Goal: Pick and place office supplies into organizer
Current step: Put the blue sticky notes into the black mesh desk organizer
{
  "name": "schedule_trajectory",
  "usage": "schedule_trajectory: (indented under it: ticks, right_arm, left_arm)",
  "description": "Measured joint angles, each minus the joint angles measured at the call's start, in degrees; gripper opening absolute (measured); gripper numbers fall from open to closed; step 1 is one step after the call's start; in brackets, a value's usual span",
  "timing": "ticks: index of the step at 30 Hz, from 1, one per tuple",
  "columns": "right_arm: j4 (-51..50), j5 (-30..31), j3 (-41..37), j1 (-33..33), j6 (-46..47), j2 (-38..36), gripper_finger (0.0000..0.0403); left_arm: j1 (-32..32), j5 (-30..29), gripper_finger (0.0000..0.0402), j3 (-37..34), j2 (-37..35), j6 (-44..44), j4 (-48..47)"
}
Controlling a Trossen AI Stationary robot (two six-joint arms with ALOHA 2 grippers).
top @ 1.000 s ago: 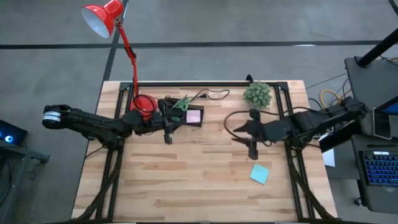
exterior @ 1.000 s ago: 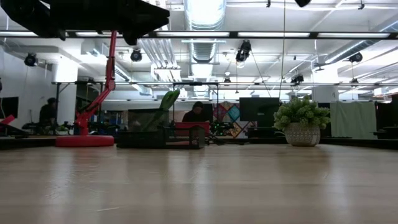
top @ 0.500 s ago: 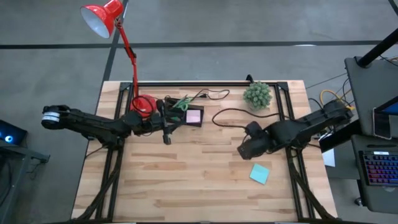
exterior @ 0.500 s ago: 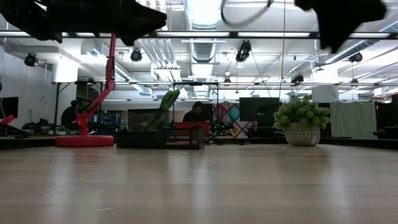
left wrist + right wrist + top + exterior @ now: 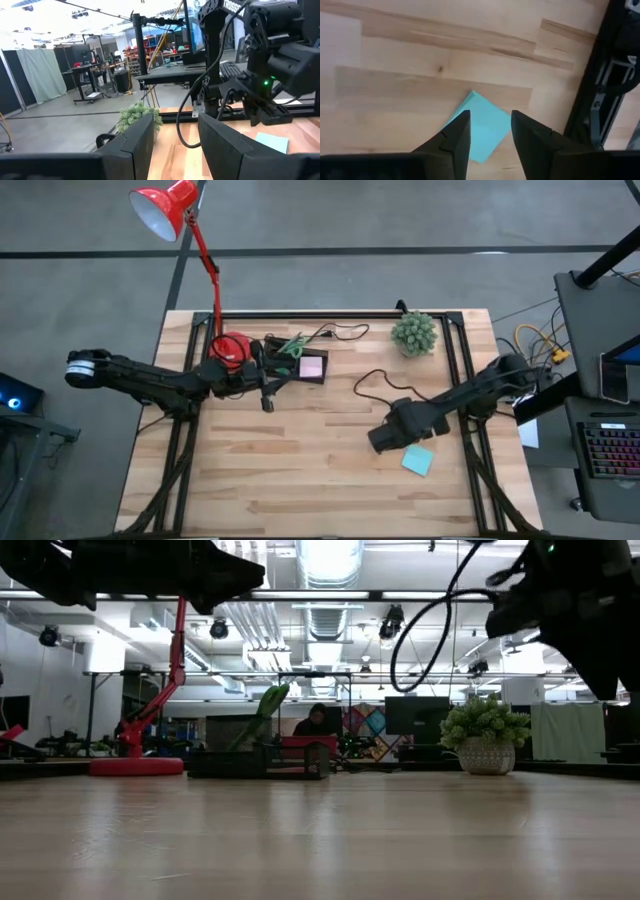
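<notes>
The teal sticky-note pad (image 5: 417,460) lies flat on the table near its right edge. My right gripper (image 5: 380,442) hovers open just left of it. In the right wrist view its gripper (image 5: 490,114) points down, and the teal pad (image 5: 480,131) shows between the fingers, below them. The black organizer (image 5: 296,362) sits at the far left, holding a pink pad (image 5: 312,367) and green-handled scissors (image 5: 290,344). My left gripper (image 5: 268,388) waits open beside the organizer's near side. The pencil and small pieces do not show.
A red lamp stands with its round base (image 5: 232,347) left of the organizer. A potted plant (image 5: 414,333) is at the far right. A black cable (image 5: 370,383) loops from my right arm over the table's middle. Bare wood stretches across the near half (image 5: 280,470).
My right gripper has moved toward the table's near edge and down, tipping to point at the table, and now sits close by the teal pad. Its cable loop has swung along with it. The left arm and the organizer have stayed put.
</notes>
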Motion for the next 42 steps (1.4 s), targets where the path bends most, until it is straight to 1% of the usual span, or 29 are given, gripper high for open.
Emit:
schedule_trajectory:
  ticks: [3,7,11,21,24,27,31,33,39,42]
  right_arm:
    - [0.37,0.00,-0.46,0.02,1.89,1.81,0.0129]
    - [1.18,0.01,-1.73,0.46,5.44,3.39,0.0127]
    - [4.74,0.08,-2.99,1.38,7.78,4.64,0.0128]
    - [7.10,0.02,-6.42,3.00,17.07,5.06,0.0125]
    - [7.69,0.01,-7.72,3.06,20.98,5.06,0.0128]
    - [10.88,0.26,-9.02,3.02,23.54,5.06,0.0130]
    - [15.66,0.42,-10.26,3.02,25.62,5.06,0.0127]
    - [16.38,0.42,-10.34,3.02,25.92,5.06,0.0125]
    - [16.35,0.41,-10.27,3.02,27.67,5.06,0.0124]
    - [16.53,0.36,-10.37,3.21,27.83,5.12,0.0125]
  left_arm:
    - [0.00,-0.06,0.0141,0.00,-0.07,0.18,-1.61]
    - [0.00,-0.08,0.0141,-0.02,-0.09,4.26,-2.14]
    - [0.00,-0.07,0.0141,-0.09,-0.02,5.83,-2.93]
    - [0.00,-0.15,0.0141,-0.09,-0.31,6.30,-4.21]
    - [0.00,-0.28,0.0141,-0.09,-0.42,8.73,-4.43]
    - [0.00,-0.97,0.0141,-0.11,-0.42,10.01,-5.26]
    - [-0.02,-3.56,0.0141,-0.11,-0.42,10.15,-5.53]
    - [-0.01,-4.72,0.0141,-0.11,-0.42,10.19,-5.66]
    - [0.00,-5.20,0.0141,-0.13,-0.42,10.86,-5.88]
    - [-0.01,-5.26,0.0141,-0.13,-0.42,13.03,-6.13]
